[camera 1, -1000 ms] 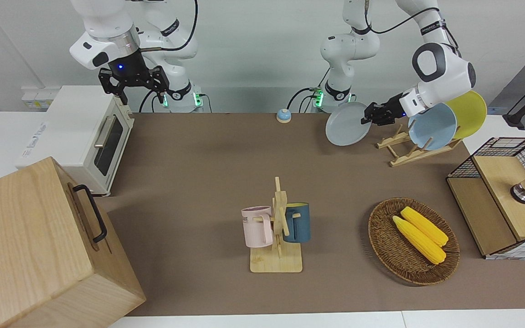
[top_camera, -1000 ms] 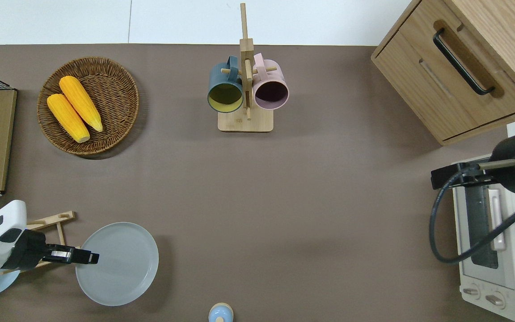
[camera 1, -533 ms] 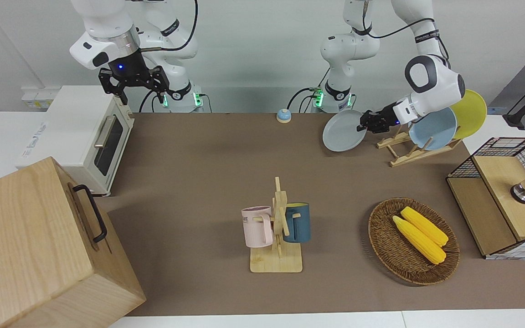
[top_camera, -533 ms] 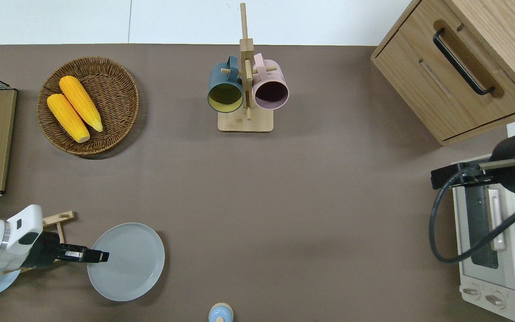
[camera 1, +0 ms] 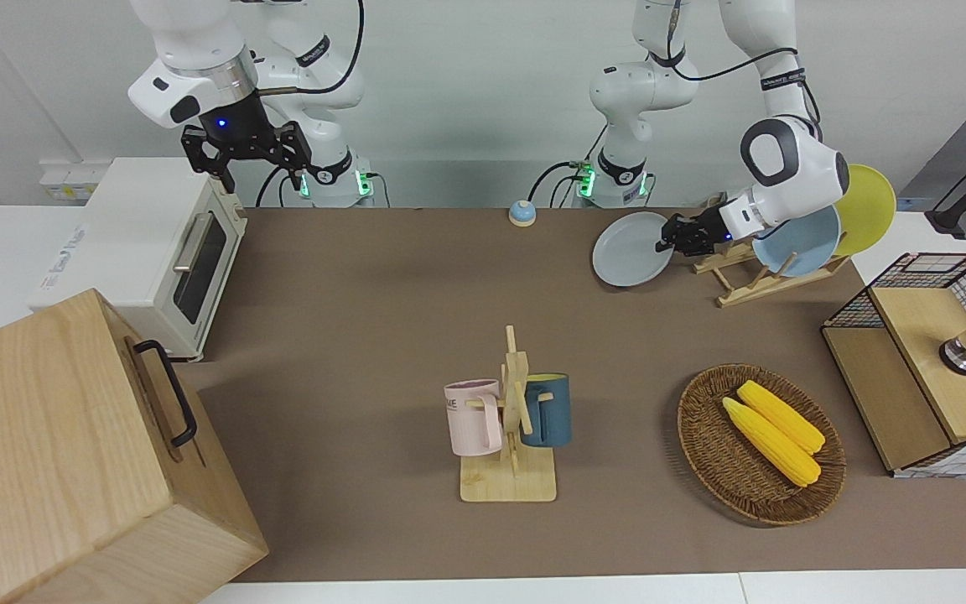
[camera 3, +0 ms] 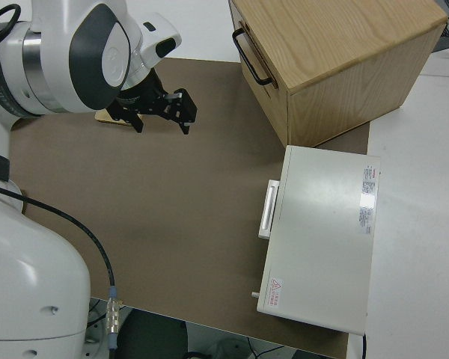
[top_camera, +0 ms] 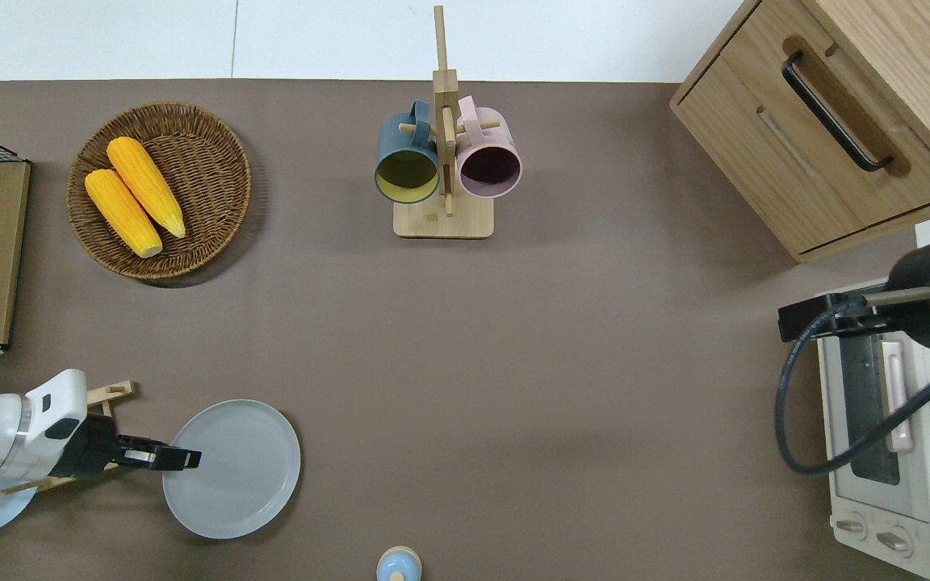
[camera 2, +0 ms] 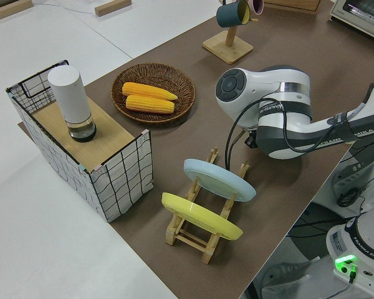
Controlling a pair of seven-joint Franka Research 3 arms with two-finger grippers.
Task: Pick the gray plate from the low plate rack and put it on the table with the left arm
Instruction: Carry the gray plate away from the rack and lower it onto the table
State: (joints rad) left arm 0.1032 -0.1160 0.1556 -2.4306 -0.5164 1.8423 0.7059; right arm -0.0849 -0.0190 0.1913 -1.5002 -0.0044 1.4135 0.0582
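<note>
Gray and round, the shallow light-gray dinner plate (top_camera: 232, 468) is out of the rack and pinched at its rim by the left arm's black two-finger gripper (top_camera: 178, 459), whose fingers are closed on the edge nearest the rack. From the front the gray plate (camera 1: 632, 249) looks close to level and very low over the brown mat of the table (top_camera: 513, 363), though I cannot tell whether it is touching down. The left gripper (camera 1: 672, 236) reaches out sideways from a white wrist, low over the mat just beside the low rack of pale wooden slats (camera 1: 751, 273). That low plate rack (camera 2: 202, 215) has two plates leaning in it, a light-blue plate (camera 2: 219, 179) and a yellow plate (camera 2: 201, 216), with the slot nearest the gripper bare. A small blue dome-shaped bell (camera 1: 521, 212) sits at the table's edge nearest the robots, toward the middle. Farther from the robots lie a round brown wicker basket (top_camera: 223, 173) with two yellow corn cobs (top_camera: 135, 196), and a wooden mug tree (top_camera: 443, 145) with a dark blue mug (top_camera: 406, 158) and a pink mug (top_camera: 488, 158) hanging on it. The right arm is parked, its gripper (camera 1: 246, 153) with fingers spread apart.
</note>
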